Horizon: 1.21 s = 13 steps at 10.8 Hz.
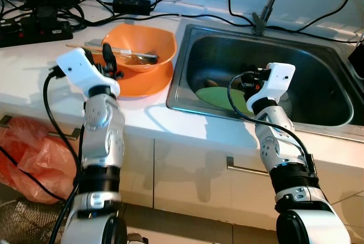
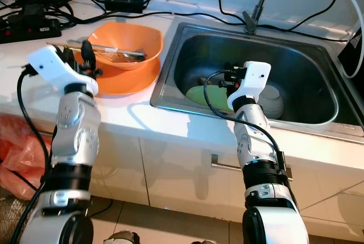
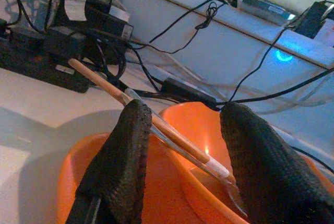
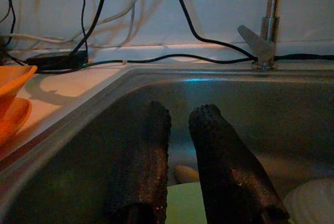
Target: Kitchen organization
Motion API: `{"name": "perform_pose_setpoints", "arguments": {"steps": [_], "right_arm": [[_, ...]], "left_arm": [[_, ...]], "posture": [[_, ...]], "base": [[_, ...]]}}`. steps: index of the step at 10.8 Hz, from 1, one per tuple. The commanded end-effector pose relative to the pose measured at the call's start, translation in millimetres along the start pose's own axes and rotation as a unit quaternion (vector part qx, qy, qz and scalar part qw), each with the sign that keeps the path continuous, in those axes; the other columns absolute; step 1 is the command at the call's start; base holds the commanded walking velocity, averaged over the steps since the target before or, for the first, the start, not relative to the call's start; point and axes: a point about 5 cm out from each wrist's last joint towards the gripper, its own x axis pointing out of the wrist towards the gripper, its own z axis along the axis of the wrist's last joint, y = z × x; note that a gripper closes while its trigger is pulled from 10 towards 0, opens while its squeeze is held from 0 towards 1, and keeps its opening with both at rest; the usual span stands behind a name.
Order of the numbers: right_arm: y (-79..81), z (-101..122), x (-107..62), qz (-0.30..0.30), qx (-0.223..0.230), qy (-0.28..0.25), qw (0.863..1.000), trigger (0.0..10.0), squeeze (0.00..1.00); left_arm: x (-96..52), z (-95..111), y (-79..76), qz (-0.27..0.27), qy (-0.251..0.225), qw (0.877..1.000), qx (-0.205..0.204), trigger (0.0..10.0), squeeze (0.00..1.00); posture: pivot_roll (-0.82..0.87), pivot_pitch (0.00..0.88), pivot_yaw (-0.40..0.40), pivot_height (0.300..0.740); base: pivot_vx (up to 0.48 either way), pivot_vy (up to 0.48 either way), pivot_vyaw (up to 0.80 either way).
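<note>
An orange bowl (image 1: 142, 42) stands on an orange plate (image 1: 145, 86) on the white counter, left of the sink. A chopstick (image 3: 156, 127) and a metal utensil (image 1: 136, 56) lie across the bowl. My left gripper (image 1: 101, 59) hovers at the bowl's near left rim, open, and the chopstick passes behind its fingers (image 3: 125, 156). Over the steel sink (image 1: 187, 93), my right gripper (image 1: 247, 82) hangs above a green plate (image 1: 219, 97). Its fingers (image 4: 219, 151) stand a narrow gap apart with nothing between them. A white dish (image 2: 274, 99) and a small brownish object (image 4: 186, 173) also lie in the sink.
A faucet (image 1: 267, 5) rises behind the sink. Black cables, an adapter (image 1: 131, 4) and a power strip (image 1: 34, 28) crowd the back of the counter. Below, there are cabinet drawers with a handle (image 1: 244, 169), and a red plastic bag (image 1: 28, 153) hangs from a drawer handle at left.
</note>
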Motion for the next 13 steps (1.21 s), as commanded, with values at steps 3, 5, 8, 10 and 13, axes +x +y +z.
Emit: {"name": "perform_pose_setpoints", "arguments": {"steps": [3, 5, 8, 10, 13], "right_arm": [[-3.7, 1, 0.2, -0.007, -0.001, -0.002, 1.0, 10.0, 0.0], [-3.0, 1, -0.3, -0.005, 0.0, -0.002, 1.0, 10.0, 0.0], [-2.7, -1, -0.6, -0.005, 0.0, 0.002, 1.0, 10.0, 0.0], [-4.2, -1, -0.7, -0.006, 0.0, 0.002, 1.0, 10.0, 0.0], [-4.7, 0, -0.6, -0.007, -0.001, 0.002, 1.0, 10.0, 0.0]], "left_arm": [[4.3, -2, -0.9, 0.023, 0.012, 0.998, -0.05, 10.0, 0.0], [-2.7, 0, -8.8, 0.0, 0.008, 0.997, -0.074, 10.0, 0.0], [-5.8, -3, 1.1, 0.024, 0.014, 0.996, -0.08, 10.0, 0.0], [-0.5, -1, 7.5, 0.041, 0.016, 0.996, -0.083, 10.0, 0.0], [6.4, 1, 18.6, 0.065, 0.013, 0.995, -0.078, 10.0, 0.0]], "posture": [[0.12, 0.071, -0.075, 0.74], [0.12, 0.074, -0.073, 0.74], [0.12, 0.076, -0.075, 0.74], [0.12, 0.074, -0.074, 0.74], [0.11, 0.069, -0.074, 0.74]], "base": [[0.0, 0.0, 0.0], [0.0, 0.0, 0.0], [0.0, 0.0, 0.0], [0.0, 0.0, 0.0], [0.0, 0.0, 0.0]]}}
